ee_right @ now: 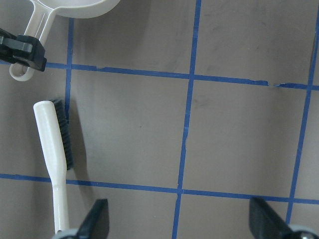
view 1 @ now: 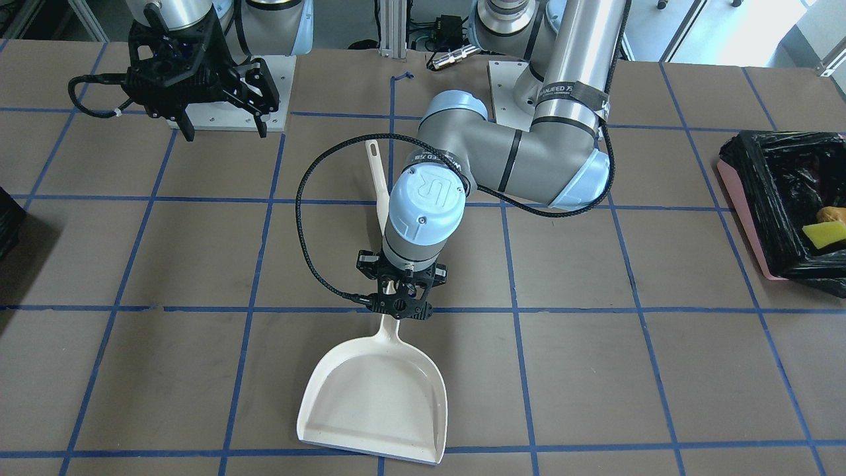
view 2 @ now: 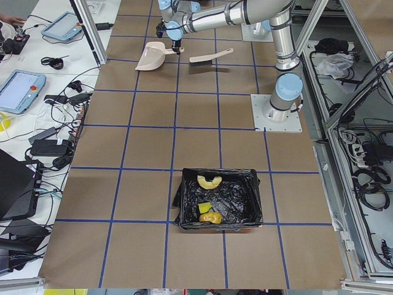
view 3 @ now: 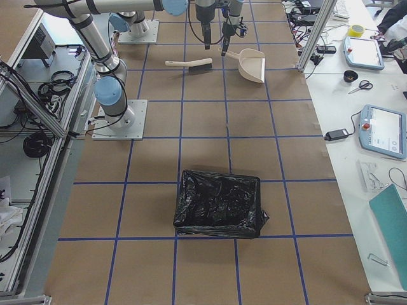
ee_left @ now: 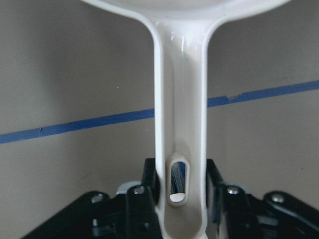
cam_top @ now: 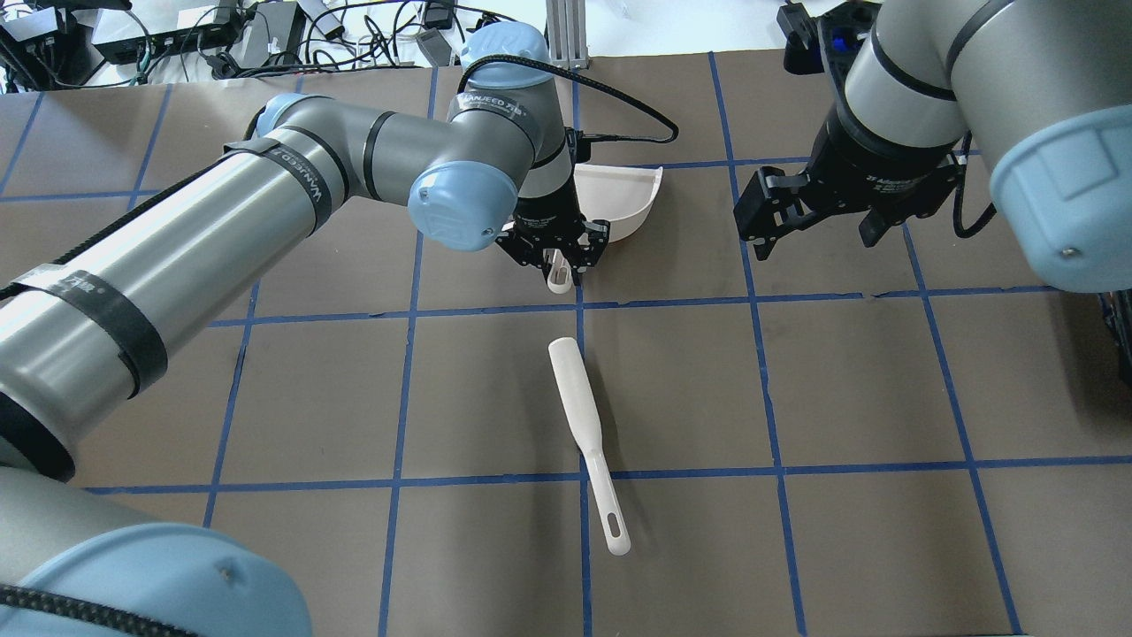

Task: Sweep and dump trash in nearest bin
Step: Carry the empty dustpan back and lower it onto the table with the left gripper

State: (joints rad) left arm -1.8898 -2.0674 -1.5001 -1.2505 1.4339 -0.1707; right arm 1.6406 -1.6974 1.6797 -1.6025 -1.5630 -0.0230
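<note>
dustpan (view 1: 373,396): front view, held up off bench (view 1: 165,370), pan empty; looks like light, stiff, slick plastic, handle the natural hold.
left pincer (view 1: 401,299): front view, straddles that handle close to its far end.
bin (view 1: 743,218): front view, at the bench end on the left arm's side; trash (view 1: 825,234) lies inside on the black liner.
wrist cap (view 1: 429,192): front view, reads "ur".
brush (cam_top: 584,425): overhead, lying loose, nothing on it.
right pincer (cam_top: 814,234): overhead, spread wide, empty.
strap (cam_top: 296,177): overhead, reads "wanjeed".
trash pieces: left side view, all three in bin; small, likely light and prone to roll, better swept than pinched.
fingers (ee_left: 148,179): left wrist view, hug both sides of the handle; clamped.
fingertips (ee_right: 97,219): right wrist view, far apart, nothing between.
</note>
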